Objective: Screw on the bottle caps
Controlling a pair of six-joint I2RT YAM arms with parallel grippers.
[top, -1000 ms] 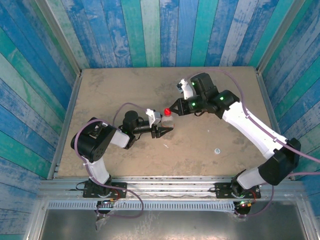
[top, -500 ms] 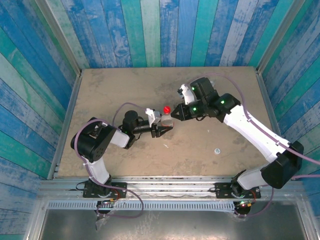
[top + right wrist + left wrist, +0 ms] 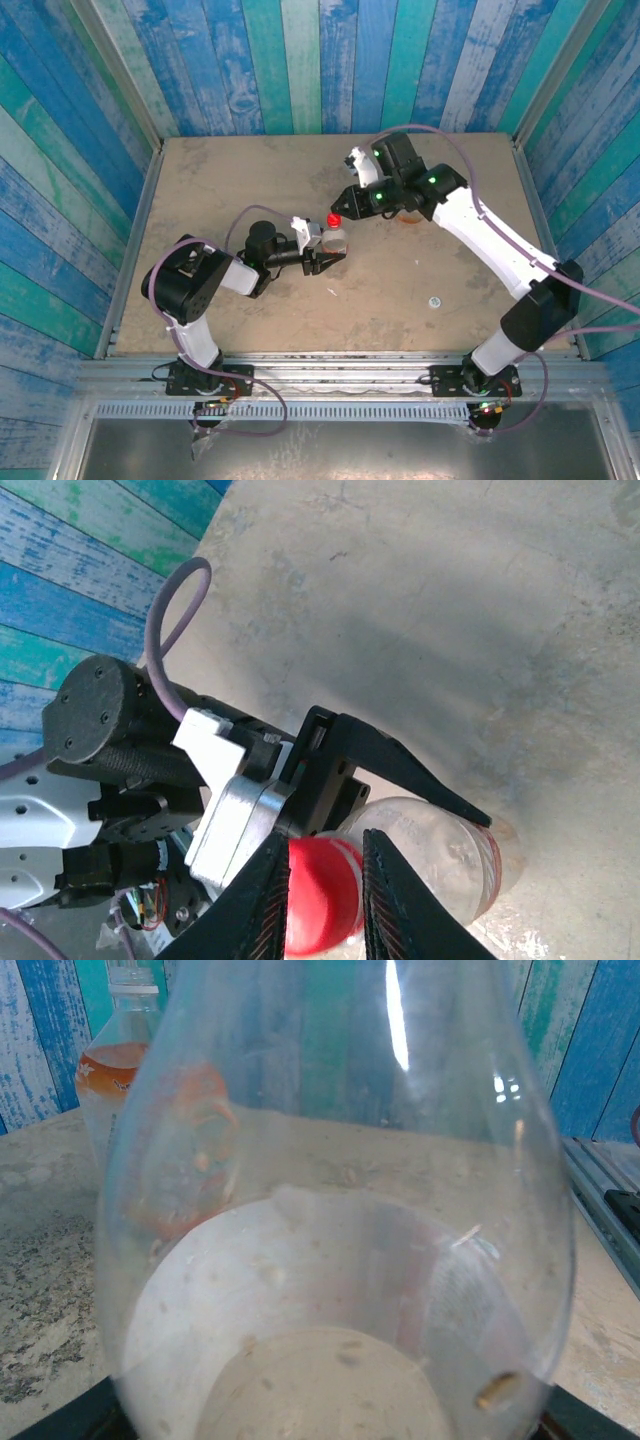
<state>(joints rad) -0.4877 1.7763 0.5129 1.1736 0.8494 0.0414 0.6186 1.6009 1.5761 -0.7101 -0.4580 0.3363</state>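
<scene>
1. The red cap [image 3: 322, 895] is sitting on the neck of the small bottle [image 3: 440, 850]. It is a glossy, round piece of bright plastic.
2. The small bottle is standing upright near the middle of the tabletop [image 3: 230, 180]. Its clear, thin wall is bulging out below the neck, and a pale label is showing through it in the left wrist view.
3. The left gripper [image 3: 333, 250] is clamping this bottle's body between its black fingers.
4. The right gripper [image 3: 325, 845] is reaching in from the far-right side, its ribbed fingers [image 3: 270, 910] standing narrowly apart on either side of the red cap. Whether they are pressing it, I cannot tell.
5. The orange-label bottle [image 3: 120, 1070] is standing uncapped beyond the small one, toward the tabletop's far-right corner.
6. The white cap [image 3: 434, 301] is lying flat on the mottled beige surface, toward the near-right corner, well apart from both bottles.
</scene>
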